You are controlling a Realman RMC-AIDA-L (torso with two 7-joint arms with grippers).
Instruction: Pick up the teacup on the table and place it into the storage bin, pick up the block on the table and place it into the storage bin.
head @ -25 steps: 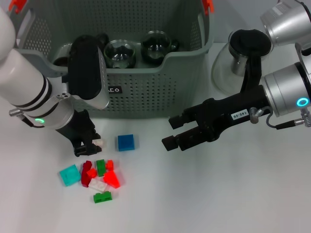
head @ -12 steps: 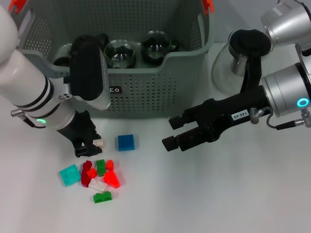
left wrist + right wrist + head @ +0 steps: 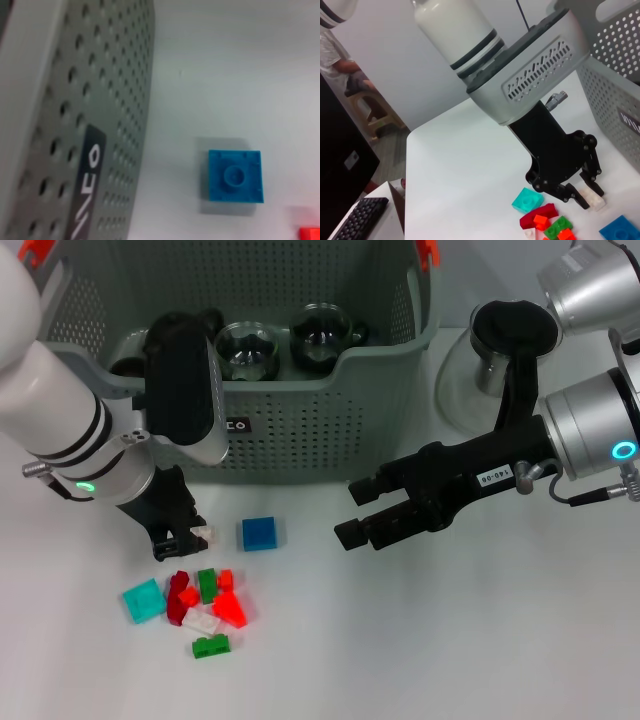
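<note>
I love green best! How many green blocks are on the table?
2. One green block sits in the middle of the pile, between red pieces. The other green block lies at the pile's near edge. More could hide underneath.

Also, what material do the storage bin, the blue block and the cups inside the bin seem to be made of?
The storage bin looks like matte grey-green moulded plastic: its walls carry regular punched holes. The blue block looks like hard, fairly smooth plastic, with a round moulded stud on top in the left wrist view. The cups seem to be clear glass, since they are see-through with bright reflections, though clear plastic cannot be excluded.
</note>
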